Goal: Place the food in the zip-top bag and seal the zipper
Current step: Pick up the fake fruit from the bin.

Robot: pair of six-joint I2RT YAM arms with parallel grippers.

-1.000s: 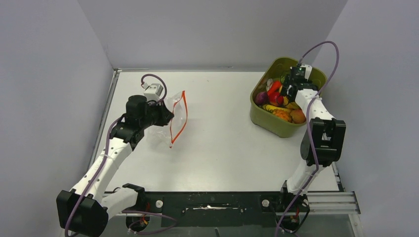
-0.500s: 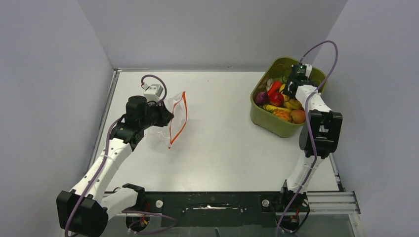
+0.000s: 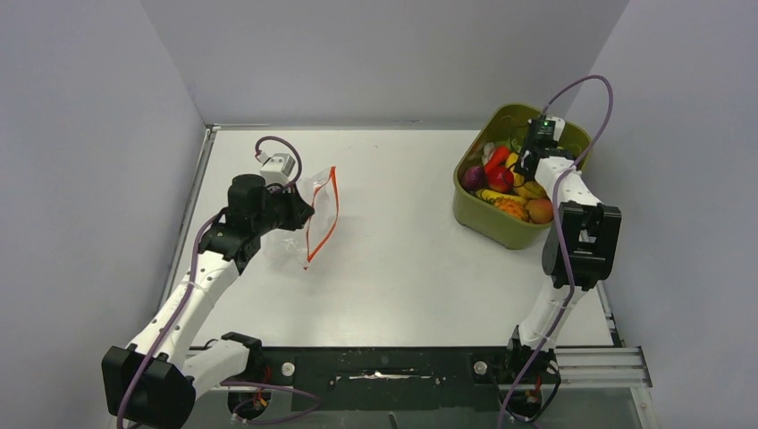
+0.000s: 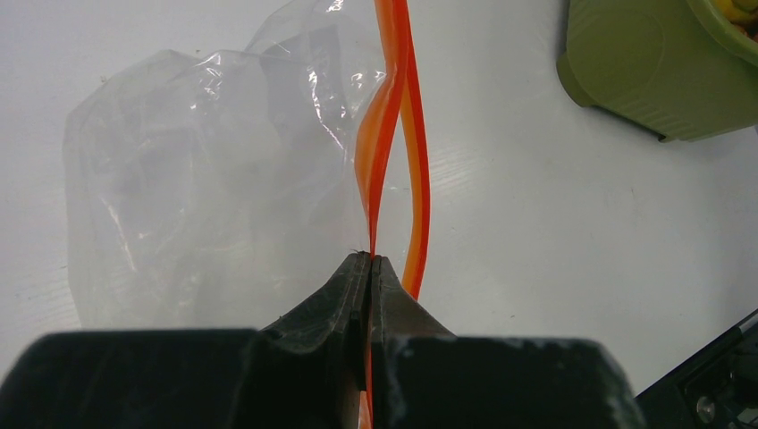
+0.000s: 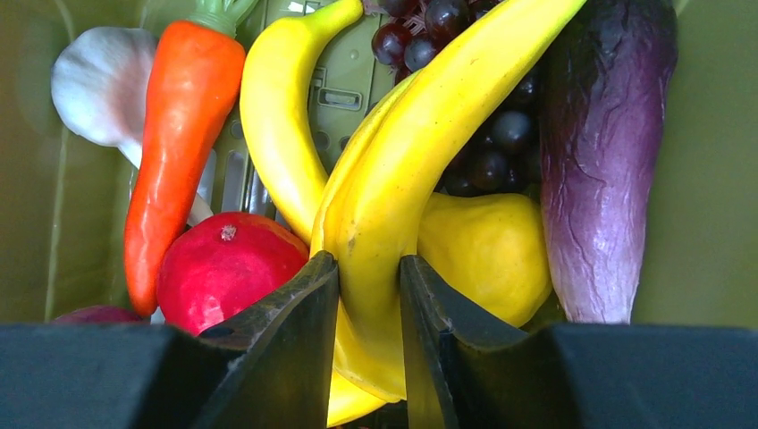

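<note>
The left gripper is pinching the zipper of the zip-top bag. The right gripper is clamping a banana in the far-right bin.

From where I stand, the top camera is fixed high over the near edge of the table. It looks down and forward from far off and takes in the whole surface.

The left wrist camera sits just behind the left gripper, low over the table. It faces along the fingers, across the zip-top bag, toward a corner of the green bin.

The right wrist camera sits just behind the right gripper. It points down into that bin, very close to the banana.

The top view shares the bag with the left wrist view and the bin with both. The 2 wrist views share only the bin, 1 showing it from outside and 1 from within.
</note>
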